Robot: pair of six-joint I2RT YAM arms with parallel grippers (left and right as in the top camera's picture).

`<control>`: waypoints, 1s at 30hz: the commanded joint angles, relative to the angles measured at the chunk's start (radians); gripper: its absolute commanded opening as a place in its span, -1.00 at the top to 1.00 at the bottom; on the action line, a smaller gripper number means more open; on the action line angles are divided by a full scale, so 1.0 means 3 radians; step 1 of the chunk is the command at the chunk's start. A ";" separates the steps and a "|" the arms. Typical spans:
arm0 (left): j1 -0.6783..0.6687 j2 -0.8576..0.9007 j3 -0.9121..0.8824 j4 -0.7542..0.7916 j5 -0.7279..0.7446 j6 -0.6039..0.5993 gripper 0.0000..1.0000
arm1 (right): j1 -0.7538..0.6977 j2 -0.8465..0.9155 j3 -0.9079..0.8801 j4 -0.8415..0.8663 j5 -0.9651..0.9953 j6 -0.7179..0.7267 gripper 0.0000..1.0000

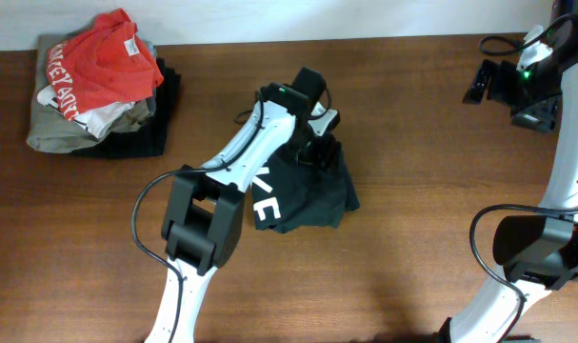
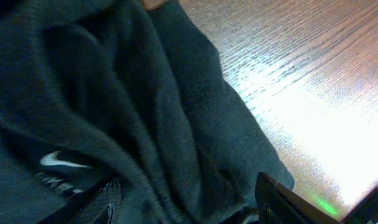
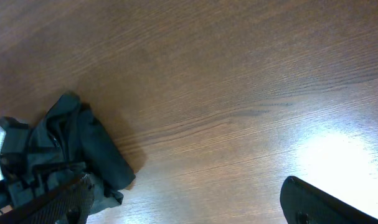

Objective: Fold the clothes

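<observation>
A dark green T-shirt with white lettering (image 1: 308, 195) lies crumpled at the middle of the wooden table. My left gripper (image 1: 317, 143) is down on its far edge. In the left wrist view the shirt (image 2: 145, 112) fills the left and lower part of the frame, and the left gripper (image 2: 182, 199) is open with bunched cloth between its wide-apart fingers. My right gripper (image 1: 481, 81) is at the far right back of the table, away from the shirt. In the right wrist view it (image 3: 189, 199) is open and empty above bare wood, with the shirt (image 3: 83, 143) at the left.
A pile of clothes (image 1: 89, 114) topped by a red shirt (image 1: 103, 62) sits at the back left corner. Bare wooden table (image 1: 412, 219) lies between the shirt and the right arm. The right arm's base (image 1: 536, 252) stands at the front right.
</observation>
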 commanded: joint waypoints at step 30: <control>-0.0450 0.0070 0.0394 0.0094 -0.0348 -0.0203 0.79 | -0.0001 -0.0065 0.0032 0.0000 0.0032 -0.0022 -0.97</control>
